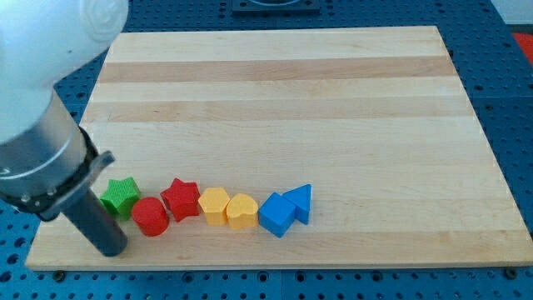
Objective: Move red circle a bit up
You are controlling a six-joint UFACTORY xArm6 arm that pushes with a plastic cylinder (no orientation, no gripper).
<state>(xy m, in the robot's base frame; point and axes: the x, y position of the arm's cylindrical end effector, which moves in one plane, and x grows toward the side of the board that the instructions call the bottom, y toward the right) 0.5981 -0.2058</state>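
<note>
The red circle (151,217) lies near the board's bottom left, in a row of blocks. It touches the green star (121,197) on its left and the red star (181,199) on its upper right. My tip (114,249) rests on the board just left of and below the red circle, close to it; I cannot tell whether it touches. The dark rod rises to the upper left into the white arm, which hides the board's left edge.
Right of the red star the row continues with a yellow hexagon (214,205), a yellow heart (242,211), a blue block (276,214) and a blue triangle (300,202). The wooden board (283,100) lies on a blue perforated table.
</note>
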